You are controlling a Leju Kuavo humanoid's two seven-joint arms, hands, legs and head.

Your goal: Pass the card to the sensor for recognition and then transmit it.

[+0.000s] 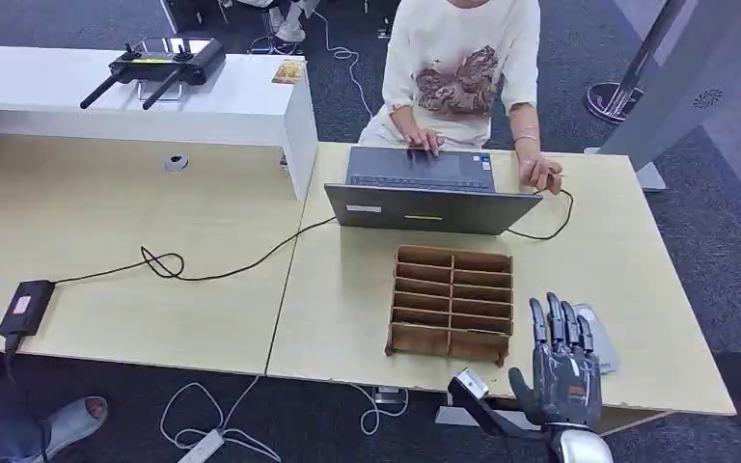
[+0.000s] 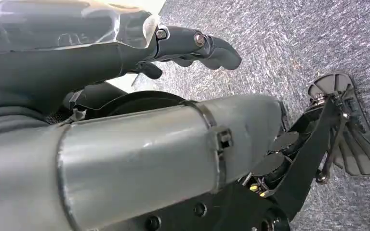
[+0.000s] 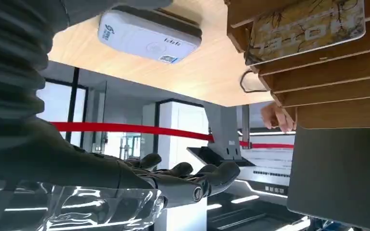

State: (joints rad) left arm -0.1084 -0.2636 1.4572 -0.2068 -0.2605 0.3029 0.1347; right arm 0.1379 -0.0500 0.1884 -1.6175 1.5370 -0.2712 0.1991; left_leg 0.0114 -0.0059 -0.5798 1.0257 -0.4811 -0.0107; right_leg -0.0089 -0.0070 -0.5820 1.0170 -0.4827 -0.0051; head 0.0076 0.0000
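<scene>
Above sensor (image 1: 600, 340) — right hand (image 1: 562, 365) open, beside card rack (image 1: 452, 304).

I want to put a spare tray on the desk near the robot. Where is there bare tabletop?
Bare wood lies left of the wooden organizer, between it and the table seam. More lies beyond the black cable on the left table. It is crowded between organizer and laptop, and around the right hand over the white sensor.

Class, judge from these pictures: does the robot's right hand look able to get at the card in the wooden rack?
Probably yes. The right hand hovers open beside the wooden rack, holding nothing, and the card stands exposed in a slot with nothing between them.
</scene>
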